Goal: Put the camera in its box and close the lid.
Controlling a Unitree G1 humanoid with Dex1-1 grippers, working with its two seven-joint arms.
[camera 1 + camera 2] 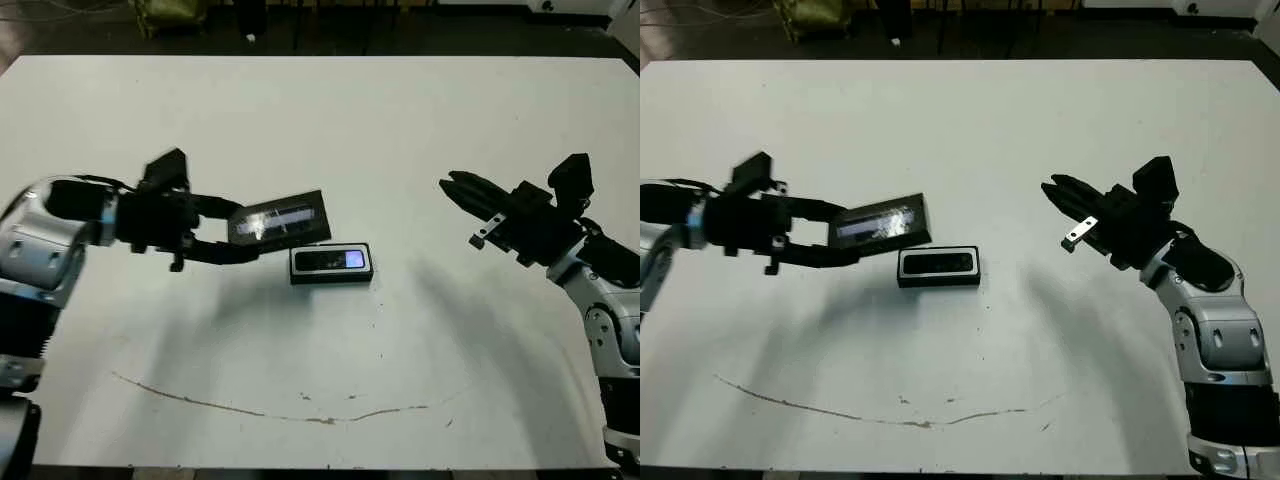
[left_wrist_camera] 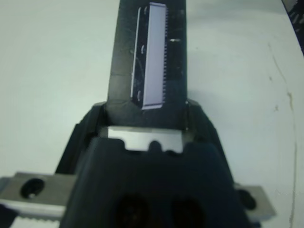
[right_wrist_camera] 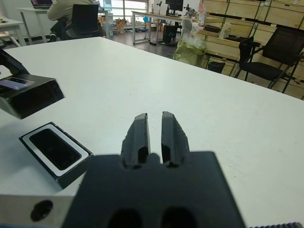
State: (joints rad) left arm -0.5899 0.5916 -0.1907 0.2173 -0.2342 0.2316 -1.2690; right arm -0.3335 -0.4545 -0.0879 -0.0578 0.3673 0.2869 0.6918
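Lid (image 1: 282, 220) one, box (image 1: 332, 264) one, camera (image 1: 331, 261) one inside

One lid (image 1: 282, 219), one box (image 1: 331, 264), one camera (image 1: 330, 261) — lying inside that box, two grippers — left (image 1: 228, 231) and right (image 1: 458, 187), one white table (image 1: 320, 120), one seated person (image 3: 71, 10)

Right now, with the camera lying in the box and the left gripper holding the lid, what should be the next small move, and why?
Probably carry the lid a little toward the robot's right and lower it onto the box. The left gripper holds the lid tilted above the table, just beside the box, which is open with the camera inside. The right gripper is shut, empty and well clear.
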